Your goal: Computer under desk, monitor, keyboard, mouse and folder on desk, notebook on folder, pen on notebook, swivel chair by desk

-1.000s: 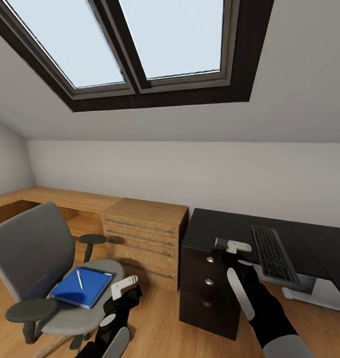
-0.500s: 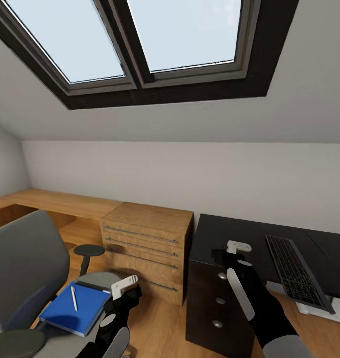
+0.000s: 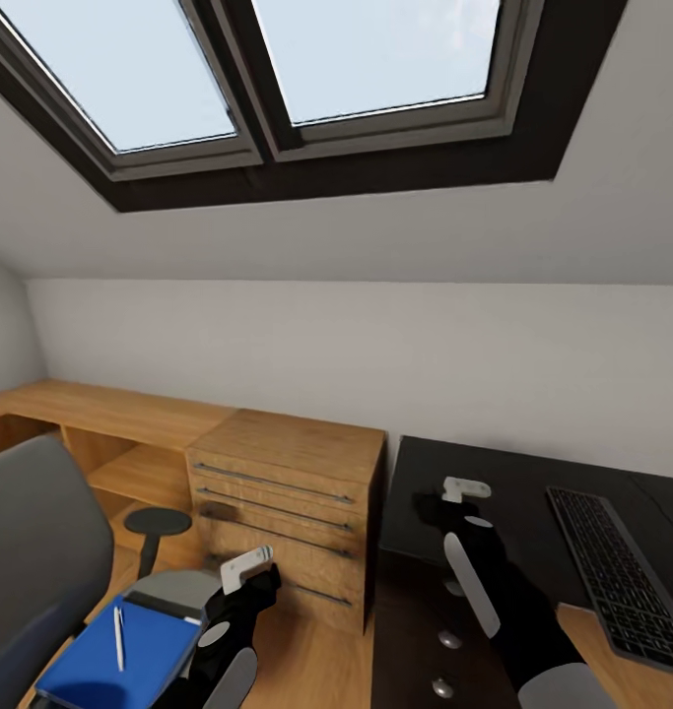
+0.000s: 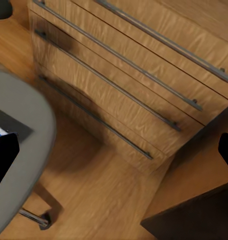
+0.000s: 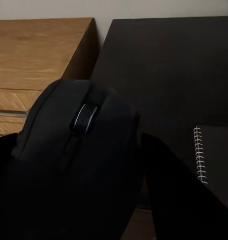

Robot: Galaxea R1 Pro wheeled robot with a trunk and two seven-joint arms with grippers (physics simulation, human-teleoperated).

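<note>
Right gripper (image 5: 78, 200) pinching mouse (image 5: 76, 145) over desk (image 3: 518, 497), mouse nose toward wall, keyboard (image 3: 617, 576) long way toward wall, left gripper (image 4: 114, 150) spread wide.

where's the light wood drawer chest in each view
Head view: light-wood drawer chest, lower centre, beside the black desk.
Left wrist view: its bar-handled fronts, between grey chair seat and desk.
Right wrist view: its top, behind the dark rounded mouse, beside the desk.
Shared landmark: the desk.
</note>
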